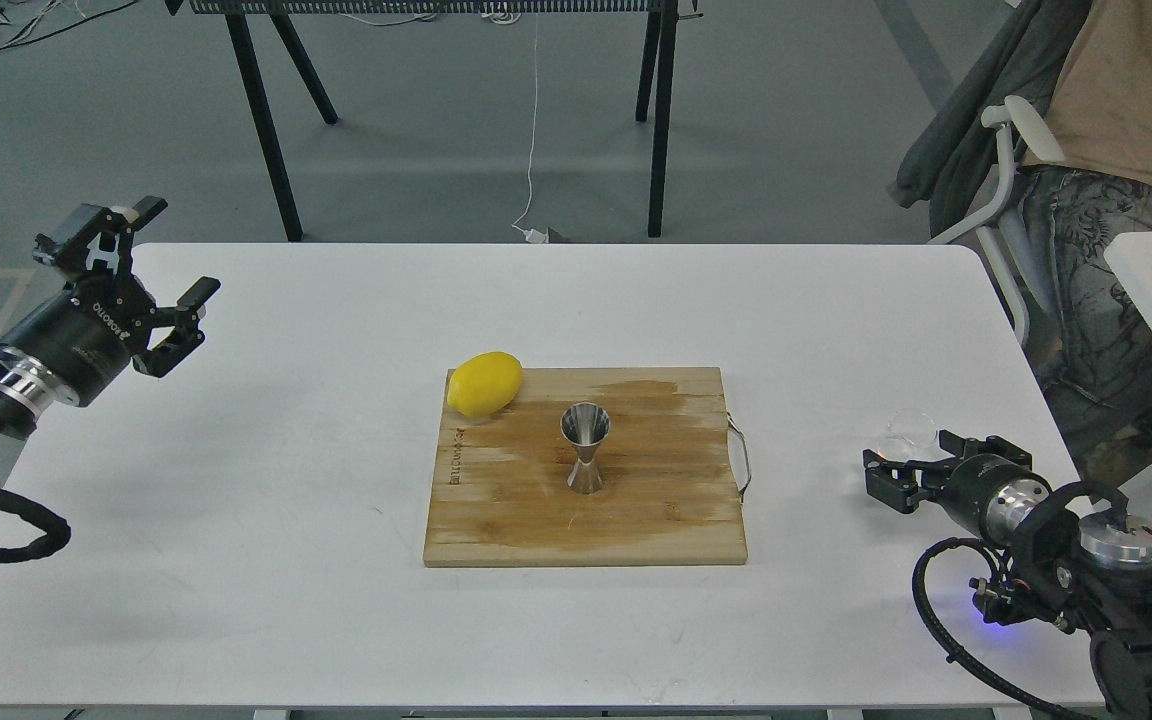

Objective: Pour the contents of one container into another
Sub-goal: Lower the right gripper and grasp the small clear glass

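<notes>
Counter (336, 600) white, and nearest on it the wooden cutting board (496, 520) with the steel jigger (585, 449) upright near its middle and a lemon (484, 383) on its far-left corner. Over at the right edge, the right pincer (911, 462) has its fingers around the clear glass cup (908, 434); whether they actually press it I cannot tell. Farther off, the left pincer (171, 265) hangs spread wide above the counter's left edge.
</notes>
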`<state>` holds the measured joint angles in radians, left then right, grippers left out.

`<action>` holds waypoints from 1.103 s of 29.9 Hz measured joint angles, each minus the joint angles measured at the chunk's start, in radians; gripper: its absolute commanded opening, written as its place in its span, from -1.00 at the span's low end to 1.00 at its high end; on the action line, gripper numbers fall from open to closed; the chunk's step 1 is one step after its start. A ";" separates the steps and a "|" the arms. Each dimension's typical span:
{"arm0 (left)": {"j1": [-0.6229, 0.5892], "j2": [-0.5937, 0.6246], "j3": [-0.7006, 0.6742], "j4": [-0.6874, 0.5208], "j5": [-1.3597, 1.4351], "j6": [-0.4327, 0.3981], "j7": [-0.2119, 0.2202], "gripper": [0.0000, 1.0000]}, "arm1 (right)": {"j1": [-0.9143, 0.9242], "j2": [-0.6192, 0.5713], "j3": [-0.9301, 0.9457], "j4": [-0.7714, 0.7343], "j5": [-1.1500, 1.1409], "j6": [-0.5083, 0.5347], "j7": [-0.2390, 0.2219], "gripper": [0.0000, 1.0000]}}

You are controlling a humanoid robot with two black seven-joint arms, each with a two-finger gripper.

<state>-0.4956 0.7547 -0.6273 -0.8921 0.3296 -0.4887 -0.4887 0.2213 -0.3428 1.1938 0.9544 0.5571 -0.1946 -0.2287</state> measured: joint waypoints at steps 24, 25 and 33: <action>0.000 -0.002 0.000 0.015 -0.001 0.000 0.000 0.96 | 0.050 0.019 -0.054 -0.074 0.000 0.030 0.002 0.52; 0.000 -0.002 0.000 0.015 -0.001 0.000 0.000 0.96 | 0.050 0.019 -0.054 -0.074 0.000 0.030 0.002 0.50; 0.000 -0.002 0.000 0.018 0.000 0.000 0.000 0.96 | 0.050 0.020 -0.056 -0.075 0.000 0.039 0.003 0.35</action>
<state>-0.4955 0.7532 -0.6274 -0.8740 0.3294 -0.4888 -0.4887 0.2716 -0.3233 1.1382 0.8797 0.5567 -0.1559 -0.2254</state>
